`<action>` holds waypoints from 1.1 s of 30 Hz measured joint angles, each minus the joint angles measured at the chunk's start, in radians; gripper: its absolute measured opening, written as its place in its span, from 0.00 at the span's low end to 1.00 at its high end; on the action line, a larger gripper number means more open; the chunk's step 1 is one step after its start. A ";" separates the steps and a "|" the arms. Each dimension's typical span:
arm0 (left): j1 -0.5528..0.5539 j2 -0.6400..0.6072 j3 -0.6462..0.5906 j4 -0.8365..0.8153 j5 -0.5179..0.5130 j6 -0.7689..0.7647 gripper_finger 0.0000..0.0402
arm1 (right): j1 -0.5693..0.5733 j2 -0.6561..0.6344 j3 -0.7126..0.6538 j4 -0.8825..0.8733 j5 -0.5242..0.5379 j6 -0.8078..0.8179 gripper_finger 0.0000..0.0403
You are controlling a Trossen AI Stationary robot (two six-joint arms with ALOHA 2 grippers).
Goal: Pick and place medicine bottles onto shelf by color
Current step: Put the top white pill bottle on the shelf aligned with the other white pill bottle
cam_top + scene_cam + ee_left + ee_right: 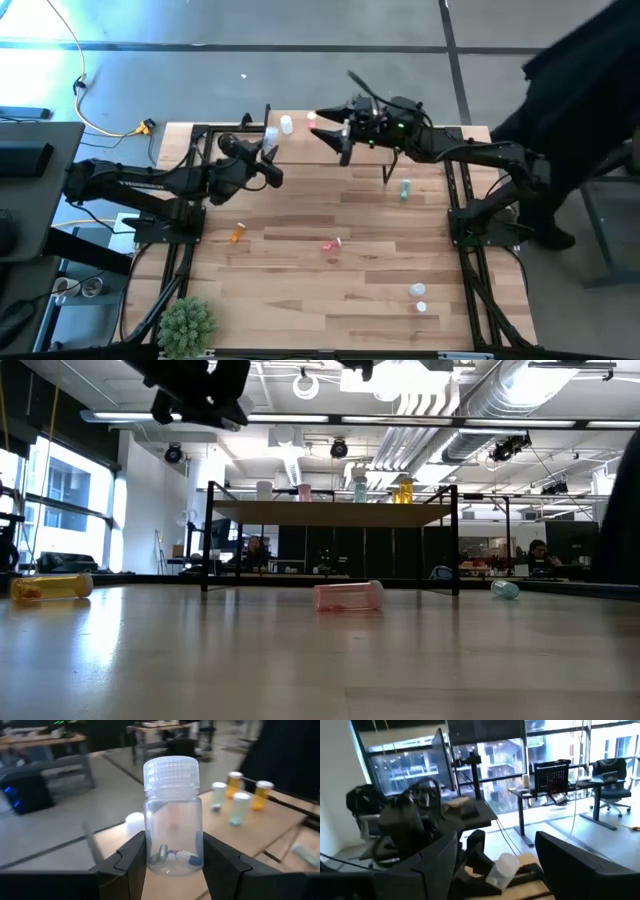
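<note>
Above the left end of the shelf (pixel 330 511), the left tool (pixel 172 862) is clamped on a clear bottle (pixel 173 815) with a ribbed white cap, held upright between both fingers (pixel 132 857); a few capsules lie at its bottom. Seen from overhead, this tool (pixel 268 150) sits at the shelf's near-left corner, just beside a white bottle (pixel 287 124) already standing on the board. On the shelf, the table-level camera shows a row of upright bottles: a white one (pixel 264 490), a pink one (pixel 305 492), a green one (pixel 360 489) and an orange one (pixel 404 490). The right tool (pixel 335 138) hovers over the shelf's middle with its fingers (pixel 580 862) spread apart, gripping nothing. In front of the shelf, on the bench (pixel 300 290), lie an orange bottle (pixel 238 233), a pink bottle (pixel 331 245) and a green bottle (pixel 405 188) on their sides; two white bottles (pixel 418 297) sit farther from the shelf, toward the right edge. A green spiky plant (pixel 186 322) stands at the bench corner farthest from the shelf, on the left.
</note>
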 joint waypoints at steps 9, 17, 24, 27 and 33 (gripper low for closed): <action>0.123 -0.041 0.000 0.126 0.332 0.243 0.37 | -0.004 0.170 0.262 -0.187 0.017 -0.005 0.64; 0.229 -0.144 0.000 0.117 0.565 0.350 0.37 | -0.004 0.324 0.438 -0.292 0.016 -0.041 0.64; 0.293 -0.165 0.000 0.112 0.679 0.380 0.37 | -0.003 0.368 0.487 -0.279 0.015 -0.033 0.64; 0.308 -0.164 0.000 0.106 0.723 0.380 0.37 | -0.003 0.368 0.485 -0.277 0.015 -0.025 0.64; 0.319 -0.144 0.000 0.107 0.769 0.380 0.37 | -0.003 0.376 0.484 -0.273 0.008 -0.003 0.64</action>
